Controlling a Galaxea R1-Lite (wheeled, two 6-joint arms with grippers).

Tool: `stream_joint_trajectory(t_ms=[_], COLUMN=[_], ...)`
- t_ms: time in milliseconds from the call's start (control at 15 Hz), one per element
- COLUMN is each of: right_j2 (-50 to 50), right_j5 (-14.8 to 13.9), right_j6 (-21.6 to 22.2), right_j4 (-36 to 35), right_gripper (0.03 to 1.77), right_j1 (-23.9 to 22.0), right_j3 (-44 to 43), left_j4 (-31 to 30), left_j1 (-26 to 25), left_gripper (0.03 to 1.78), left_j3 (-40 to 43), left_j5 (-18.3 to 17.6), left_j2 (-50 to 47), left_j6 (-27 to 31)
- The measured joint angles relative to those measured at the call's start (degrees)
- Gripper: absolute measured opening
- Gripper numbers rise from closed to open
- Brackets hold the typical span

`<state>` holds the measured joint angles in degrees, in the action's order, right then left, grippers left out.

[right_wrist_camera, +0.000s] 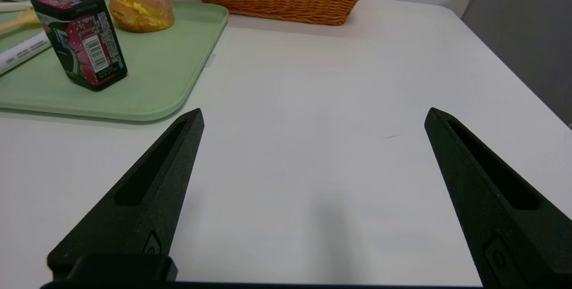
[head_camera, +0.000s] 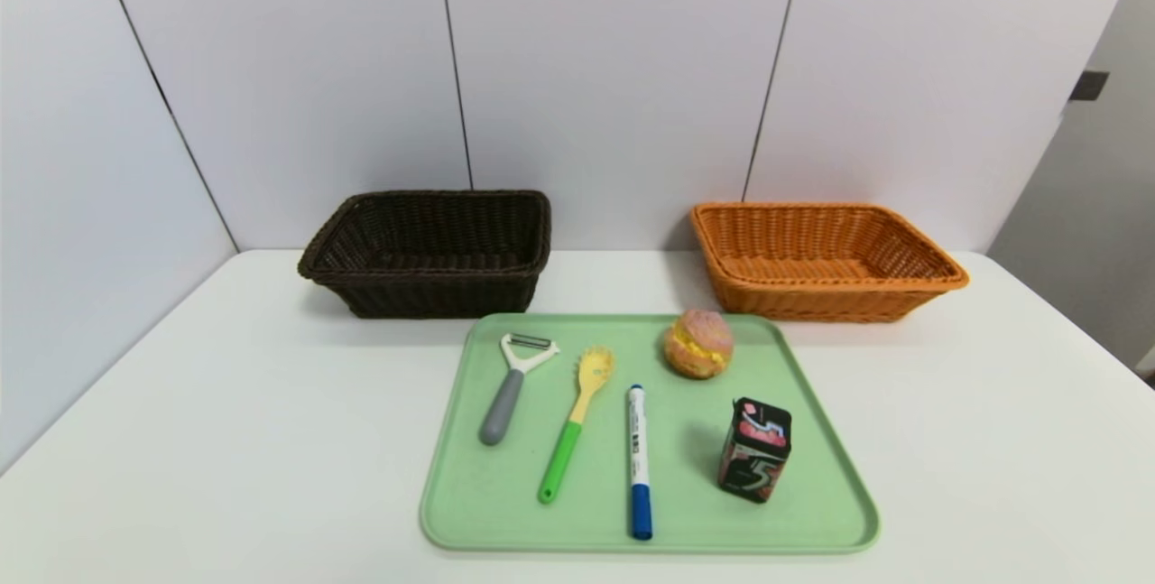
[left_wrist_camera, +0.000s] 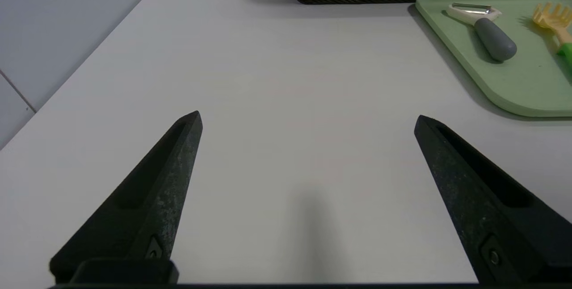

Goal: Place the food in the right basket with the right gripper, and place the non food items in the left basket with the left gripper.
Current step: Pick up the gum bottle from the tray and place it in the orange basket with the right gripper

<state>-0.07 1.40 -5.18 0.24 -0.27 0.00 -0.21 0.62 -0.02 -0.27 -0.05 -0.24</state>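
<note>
On a green tray [head_camera: 812,512] lie the grey-handled peeler [head_camera: 514,383], the yellow pasta spoon with green handle [head_camera: 576,419] and the blue-capped white marker [head_camera: 638,459]. The pink-topped bun [head_camera: 697,343] and the upright black box with a "5" [head_camera: 754,449] share the tray. Behind stand the dark brown left basket [head_camera: 431,252] and the orange right basket [head_camera: 821,259]. Neither arm shows in the head view. My left gripper [left_wrist_camera: 307,118] hovers open over bare table beside the tray's left side [left_wrist_camera: 514,101]. My right gripper [right_wrist_camera: 313,115] hovers open beside the tray's right side [right_wrist_camera: 147,106], near the box [right_wrist_camera: 82,39].
The white table [head_camera: 226,440] meets grey wall panels at the back and left. Its right edge drops off toward a grey floor area [right_wrist_camera: 527,34]. Both baskets hold nothing that I can see.
</note>
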Motion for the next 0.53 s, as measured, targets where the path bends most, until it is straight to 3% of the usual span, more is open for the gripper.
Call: stream_joint_trajectory(t_ms=[333,533], right_j2=[0.0,1.8], right_j5=[-0.1,1.2], right_j6=[2.7,2.7], right_j4=[0.3,3.5], right_gripper=[1.71,1.71], right_j1=[0.0,0.0], right_j3=[-0.4,-6.9], left_j4=[0.5,5.3], left_j1=[0.0,0.0], left_gripper=[1.69,1.69], left_j3=[-0.5,-8.5], left_j5=[-0.5,-1.2], left_j2=[0.0,0.5], left_j6=[3.4,3.3])
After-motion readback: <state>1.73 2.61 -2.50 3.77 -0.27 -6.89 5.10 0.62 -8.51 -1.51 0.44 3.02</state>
